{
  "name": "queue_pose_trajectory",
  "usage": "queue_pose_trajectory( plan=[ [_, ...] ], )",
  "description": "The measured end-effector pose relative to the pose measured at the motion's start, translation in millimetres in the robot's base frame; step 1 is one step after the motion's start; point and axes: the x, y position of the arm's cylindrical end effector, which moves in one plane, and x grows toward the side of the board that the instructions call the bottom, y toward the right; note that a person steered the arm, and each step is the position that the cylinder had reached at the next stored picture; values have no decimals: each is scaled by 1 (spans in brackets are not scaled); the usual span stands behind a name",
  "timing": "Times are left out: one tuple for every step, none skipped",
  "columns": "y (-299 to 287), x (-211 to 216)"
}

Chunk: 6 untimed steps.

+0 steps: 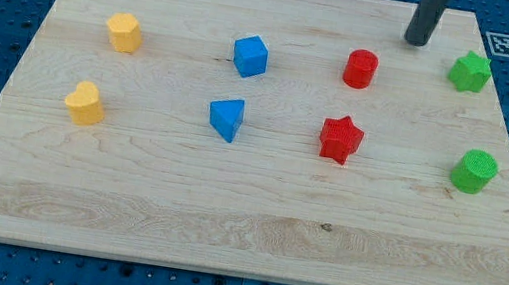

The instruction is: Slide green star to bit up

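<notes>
1. My tip (pixel 416 41) rests on the worktop (pixel 241 232) near the view's top right; it is a bare rod with no gripper and holds nothing.
2. The green star (pixel 470 72) lies near the tip, to its right and slightly below, apart from it.
3. The red cylinder (pixel 361 68) sits to the tip's lower left.
4. The green cylinder (pixel 475 171) lies below the star.
5. The red star (pixel 341 139), blue cube (pixel 250 56), blue wedge-like block (pixel 227 118) and two yellow blocks (pixel 124 32) (pixel 85 103) spread leftward.
</notes>
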Motion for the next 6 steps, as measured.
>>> queue_pose_trajectory(
  plan=[
    [2,19],
    [15,57],
    [34,91],
    [84,86],
    [100,56],
    [79,34]
  ],
)
